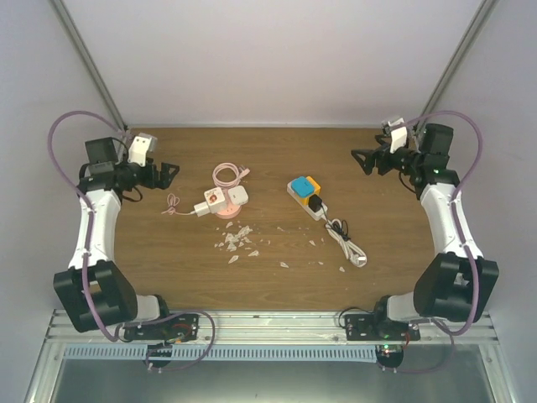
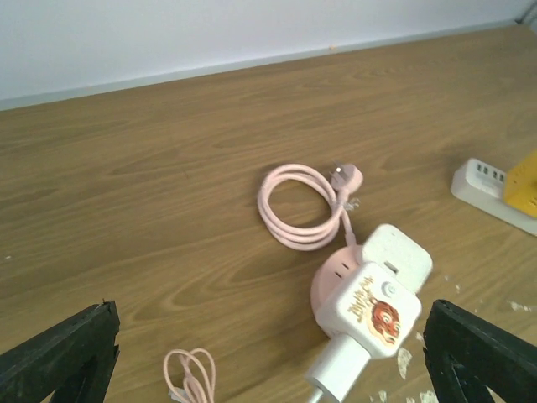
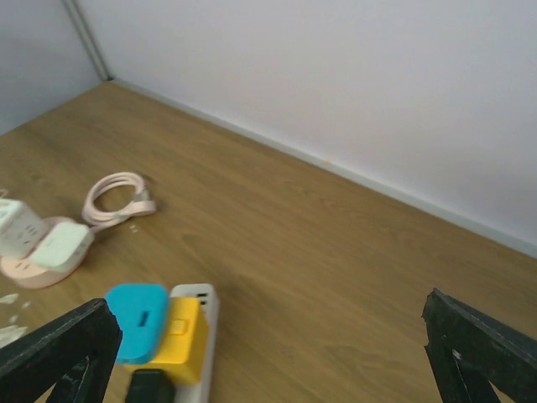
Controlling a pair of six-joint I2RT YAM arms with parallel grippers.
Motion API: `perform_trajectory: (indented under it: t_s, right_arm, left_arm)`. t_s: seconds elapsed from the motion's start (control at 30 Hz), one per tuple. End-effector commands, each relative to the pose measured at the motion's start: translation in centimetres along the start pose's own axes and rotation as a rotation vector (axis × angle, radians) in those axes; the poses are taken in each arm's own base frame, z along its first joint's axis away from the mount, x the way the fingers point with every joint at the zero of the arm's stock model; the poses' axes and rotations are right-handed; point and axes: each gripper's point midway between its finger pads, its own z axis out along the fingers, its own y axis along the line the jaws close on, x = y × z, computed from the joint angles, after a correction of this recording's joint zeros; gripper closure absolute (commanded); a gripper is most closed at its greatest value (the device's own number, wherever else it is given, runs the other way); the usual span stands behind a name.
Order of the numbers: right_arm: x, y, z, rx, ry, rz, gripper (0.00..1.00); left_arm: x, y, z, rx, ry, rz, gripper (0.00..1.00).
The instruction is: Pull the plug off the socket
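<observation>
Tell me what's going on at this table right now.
Nothing is being handled yet. Both arms hang over the left and right edges of the table, with the left gripper and the right gripper open and empty. Mid-table lies a round pink socket with two white plugs in it and its pink cable coiled beside it. To its right, a white power strip carries a blue plug, a yellow plug and a black plug. White flakes litter the wood.

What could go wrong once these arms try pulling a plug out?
The pink socket looks loose on the table, so a pull may drag it along unless the left gripper pins it. Its two white plugs sit close together, so a grab could catch both. The pink cable coiled beside it might snag.
</observation>
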Motion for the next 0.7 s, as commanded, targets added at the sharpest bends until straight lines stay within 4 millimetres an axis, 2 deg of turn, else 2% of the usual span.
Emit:
perform_trajectory:
  t_s: [0.0, 0.2, 0.43, 0.67]
  right_arm:
    - [0.5, 3.4, 0.1, -0.058, 0.019, -0.020, 0.00]
    - [1.3, 8.1, 0.8, -0.216, 0.049, -0.072, 0.00]
    - [2.7, 13.0, 1.4, -0.358, 0.066, -0.129, 0.00]
    - [3.9, 15.6, 1.1, -0.448, 0.078, -0.160, 0.00]
  left_arm:
    - [1.2, -2.6, -0.4, 0.041, 0.017, 0.115, 0.01]
    - [3.5, -6.2, 0.7, 0.108, 0.079, 0.247, 0.01]
    - [5.6, -10.4, 3.4, 0.214, 0.142, 0.375, 0.01]
    - [7.8, -11.4, 7.3, 0.249, 0.227, 0.460, 0.01]
